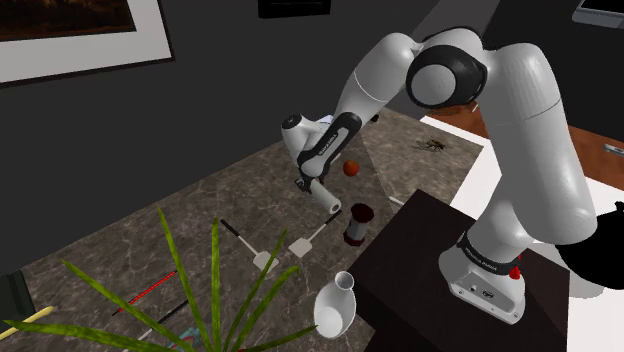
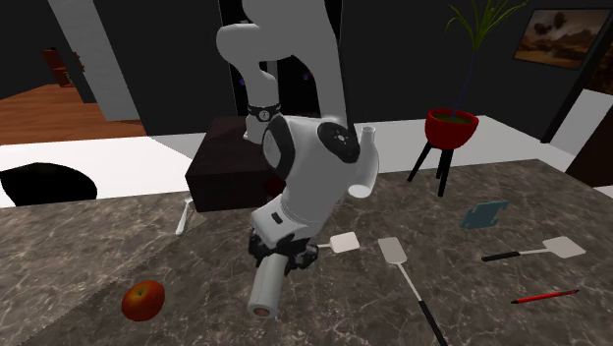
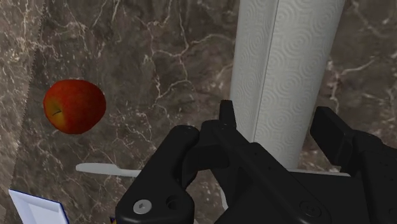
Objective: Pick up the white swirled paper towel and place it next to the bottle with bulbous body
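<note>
Paper towel roll (image 3: 286, 70) — white, swirl-embossed — clamped between the black jaws of the gripper (image 3: 278, 114), over the marble counter (image 3: 159, 51) and near a red apple (image 3: 74, 105).

Paper towel roll (image 3: 289, 70): white, embossed all over with faint concentric swirls
Gripper (image 3: 278, 121): solid black
Arm (image 1: 520, 130): glossy white, dark grey joints
Apple (image 3: 74, 105): red, yellowish patch around stem
Counter (image 3: 159, 57): grey-brown marble, thin pale veins
Bottle (image 1: 335, 305) near counter edge: plain white
Spatula (image 2: 391, 251): white head, black handle
Plant pot (image 2: 452, 128): red, black legs; leaves (image 1: 215, 290) green
Stand (image 1: 420, 250): very dark brown
Flat pad (image 2: 486, 214): dull blue-grey
Thin stick (image 2: 543, 295): red
Small jar (image 1: 358, 222): dark maroon
</note>
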{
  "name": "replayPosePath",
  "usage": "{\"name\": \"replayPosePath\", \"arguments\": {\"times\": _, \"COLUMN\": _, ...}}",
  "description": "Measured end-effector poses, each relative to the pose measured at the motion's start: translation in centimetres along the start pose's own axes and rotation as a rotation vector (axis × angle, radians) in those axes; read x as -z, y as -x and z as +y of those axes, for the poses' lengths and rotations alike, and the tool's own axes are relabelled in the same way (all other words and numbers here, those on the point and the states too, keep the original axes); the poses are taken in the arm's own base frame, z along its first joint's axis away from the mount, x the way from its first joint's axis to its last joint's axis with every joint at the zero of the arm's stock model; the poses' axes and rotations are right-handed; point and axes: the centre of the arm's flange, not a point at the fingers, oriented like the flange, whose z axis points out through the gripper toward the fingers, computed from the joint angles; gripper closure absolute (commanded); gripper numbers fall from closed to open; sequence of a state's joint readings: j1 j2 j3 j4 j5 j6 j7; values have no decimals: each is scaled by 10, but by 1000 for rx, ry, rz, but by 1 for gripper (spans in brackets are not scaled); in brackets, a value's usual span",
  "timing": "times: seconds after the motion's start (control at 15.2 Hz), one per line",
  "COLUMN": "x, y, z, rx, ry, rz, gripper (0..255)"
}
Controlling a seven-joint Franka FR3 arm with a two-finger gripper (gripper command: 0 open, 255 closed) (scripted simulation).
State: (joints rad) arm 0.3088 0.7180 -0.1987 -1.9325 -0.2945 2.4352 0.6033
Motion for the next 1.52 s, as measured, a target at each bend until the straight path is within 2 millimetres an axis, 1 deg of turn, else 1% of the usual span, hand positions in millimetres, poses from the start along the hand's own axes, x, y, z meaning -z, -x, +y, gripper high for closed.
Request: {"name": "replayPosePath", "arguments": {"times": 1.52, "x": 113, "y": 4, "z": 43, "rx": 0, "ry": 0, "rz": 0, "gripper": 255}}
